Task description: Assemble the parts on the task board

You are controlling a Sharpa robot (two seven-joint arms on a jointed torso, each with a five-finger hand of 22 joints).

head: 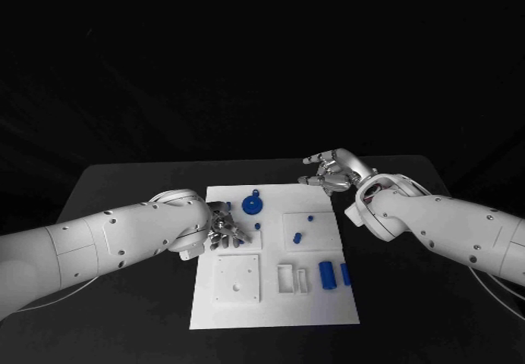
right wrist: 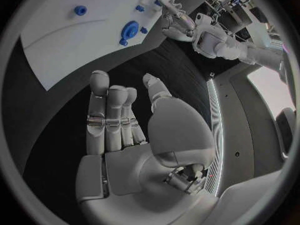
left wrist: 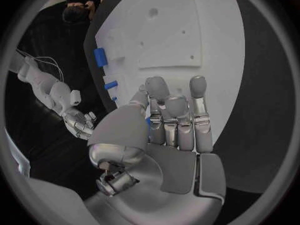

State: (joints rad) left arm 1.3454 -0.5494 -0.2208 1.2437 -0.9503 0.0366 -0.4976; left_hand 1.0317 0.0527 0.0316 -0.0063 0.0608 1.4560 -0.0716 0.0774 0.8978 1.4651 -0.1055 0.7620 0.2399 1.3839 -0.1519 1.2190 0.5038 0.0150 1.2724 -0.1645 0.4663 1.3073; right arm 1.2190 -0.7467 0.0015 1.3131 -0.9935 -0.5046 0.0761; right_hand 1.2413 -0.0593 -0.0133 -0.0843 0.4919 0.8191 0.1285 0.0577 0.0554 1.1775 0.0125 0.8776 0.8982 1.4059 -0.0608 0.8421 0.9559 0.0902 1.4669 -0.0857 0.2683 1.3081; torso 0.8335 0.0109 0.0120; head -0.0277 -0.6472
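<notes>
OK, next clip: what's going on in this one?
A two-armed robot is assembling blue parts on a white task board. Its left hand is over the board's left side, fingers close together, with something blue just visible behind the thumb; whether it holds it is unclear. The right hand hovers off the board's far right corner, holding nothing. A blue round part and blue cylinders lie on the board.

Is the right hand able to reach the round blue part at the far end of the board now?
Probably yes: the right hand hovers open beside the board's far corner, and nothing lies between it and the round blue part.
</notes>
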